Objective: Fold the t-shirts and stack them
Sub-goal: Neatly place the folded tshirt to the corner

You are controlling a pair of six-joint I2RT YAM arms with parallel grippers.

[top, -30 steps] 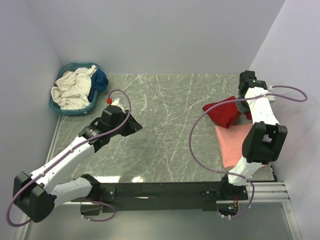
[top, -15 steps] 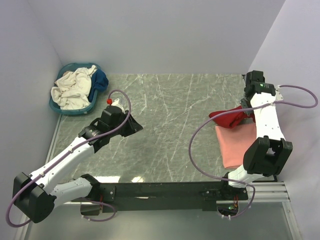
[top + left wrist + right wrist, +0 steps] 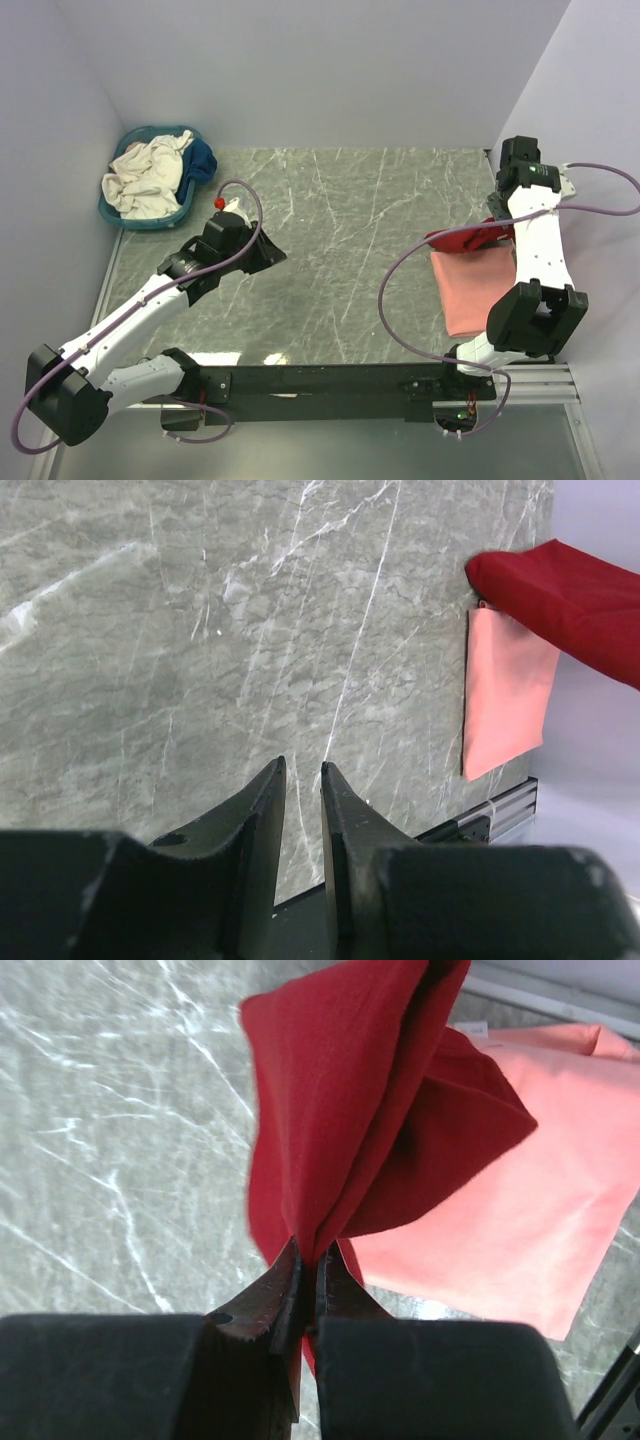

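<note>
right gripper (image 3: 305,1255): jaws pressed together on a bunched fold of the red shirt (image 3: 340,1090), pinching it tight
red shirt: fans out from the jaws, held up off the table (image 3: 340,250) at the far right; it hangs over the far edge of the pink shirt (image 3: 510,1210) and partly over bare marble; cannot tell if its low end touches the pink one
pink shirt: folded into a flat rectangle, lying on the right side of the table by the right arm, its far edge under the red cloth
left gripper (image 3: 300,770): fingers a narrow slit apart with bare table showing between them, holding nothing; it hangs above the marble left of centre, well apart from both shirts on the right
basket (image 3: 150,224): teal plastic, at the far left corner of the table against the wall
basket contents: a crumpled white shirt (image 3: 145,175) fills most of it and spills over the rim; a dark blue shirt (image 3: 203,160) is bunched at its right side, touching the white one
table: grey-green marble with white veins
</note>
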